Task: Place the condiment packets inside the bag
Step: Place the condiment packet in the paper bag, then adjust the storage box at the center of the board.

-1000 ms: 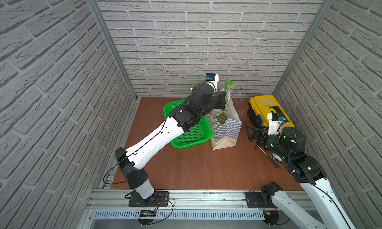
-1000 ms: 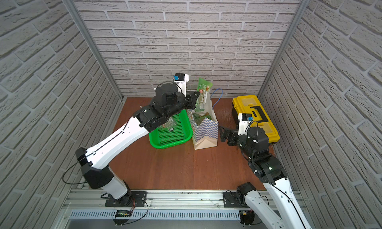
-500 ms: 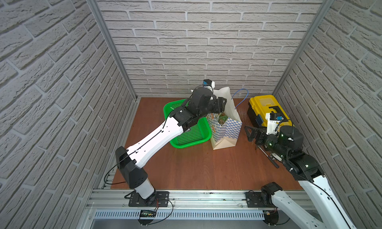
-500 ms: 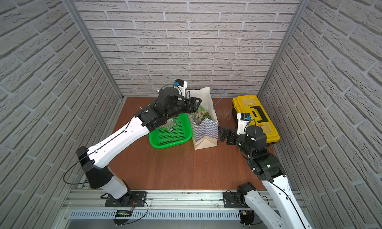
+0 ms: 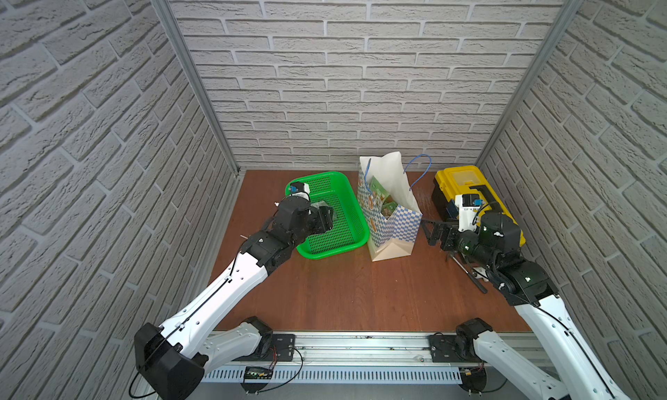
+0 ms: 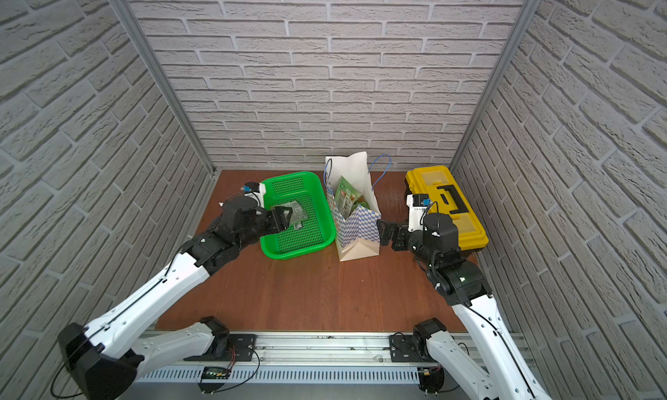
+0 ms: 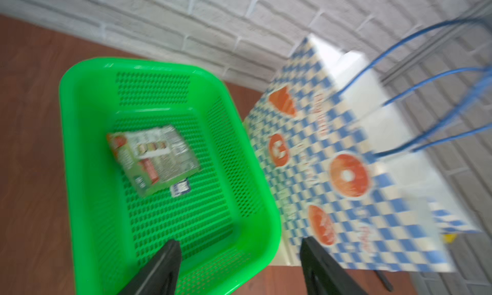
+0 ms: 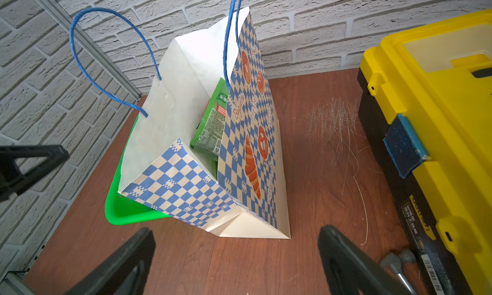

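The bag (image 5: pixel 393 228) (image 6: pixel 357 228) stands open at the middle back of the table, blue-and-white checkered outside (image 7: pixel 332 160) (image 8: pixel 186 187). Green condiment packets (image 5: pixel 382 199) (image 6: pixel 346 197) (image 8: pixel 213 120) stand inside it. One more packet (image 7: pixel 154 157) (image 6: pixel 296 210) lies in the green basket. My left gripper (image 5: pixel 326 217) (image 6: pixel 281 217) (image 7: pixel 241 251) hovers over the basket, open and empty, left of the bag. My right gripper (image 5: pixel 431 232) (image 6: pixel 384 232) (image 8: pixel 237 243) is open and empty just right of the bag's base, low over the table.
The green perforated basket (image 5: pixel 325 174) (image 6: pixel 288 176) (image 7: pixel 80 173) (image 8: pixel 119 208) touches the bag's left side. A yellow-and-black toolbox (image 5: pixel 465 178) (image 6: pixel 440 185) (image 8: pixel 439 94) stands at the back right. A small metal tool (image 5: pixel 469 275) (image 8: pixel 399 264) lies under the right arm. Brick walls close three sides.
The left gripper, earlier shut on a green packet above the bag, dipped into the bag, opened, and pulled back left over the basket, empty. The right arm has hardly moved.
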